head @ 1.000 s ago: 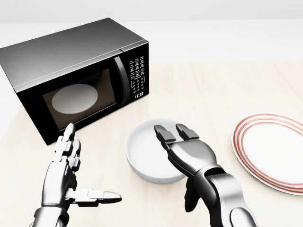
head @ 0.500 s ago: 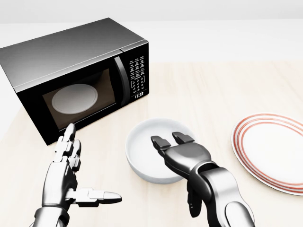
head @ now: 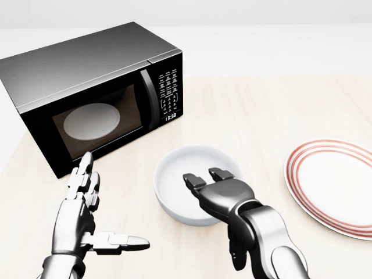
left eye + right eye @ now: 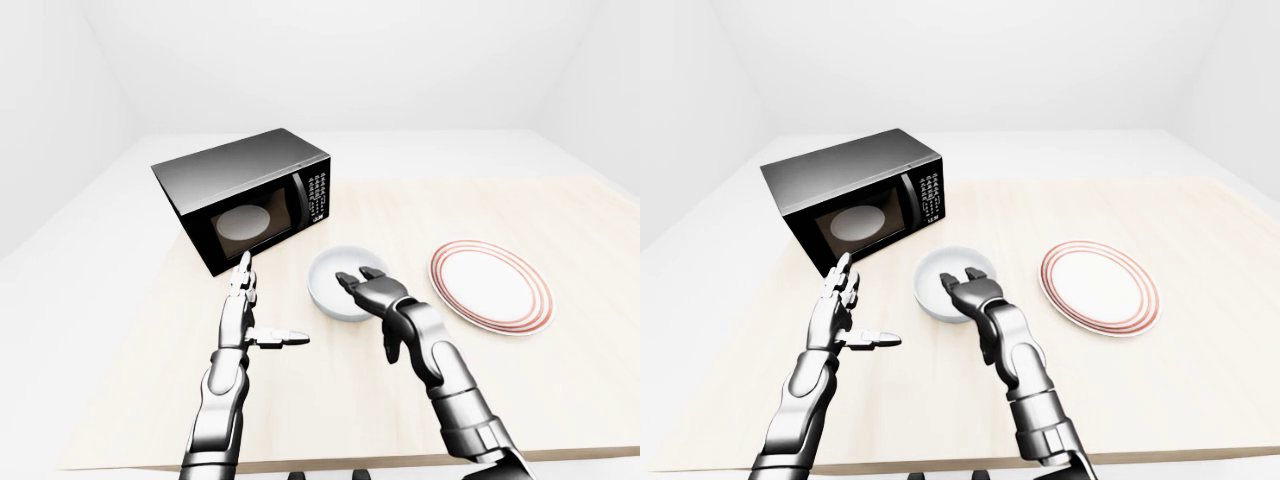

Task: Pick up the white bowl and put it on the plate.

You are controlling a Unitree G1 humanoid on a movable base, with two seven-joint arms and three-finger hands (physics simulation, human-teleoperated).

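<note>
The white bowl (image 3: pixel 187 167) sits on the table just below the microwave's right end in the head view. My right hand (image 3: pixel 203 176) reaches in from the bottom, its two fingers (image 3: pixel 190 179) hooked over the bowl's lower rim and dipping inside. Its thumb (image 3: pixel 235 260) hangs loose under the palm, apart from the bowl, so the hand stands open. My left hand (image 3: pixel 100 208) hovers open at the lower left, thumb pointing right, holding nothing. The plate (image 3: pixel 334 185), white with red rings, lies at the right edge, a hand's width from the bowl.
A black microwave (image 3: pixel 87 75) with its door shut stands at the upper left; a pale round dish shows through its window (image 3: pixel 92 121). The light wooden table (image 3: pixel 267 110) stretches wide to the right, and its lower edge (image 4: pixel 330 462) shows in the left-eye view.
The right hand's fingers have curled down and drawn back toward the bottom of the view, from stretched across the bowl to hooked over its lower rim. Bowl and left hand have stayed still.
</note>
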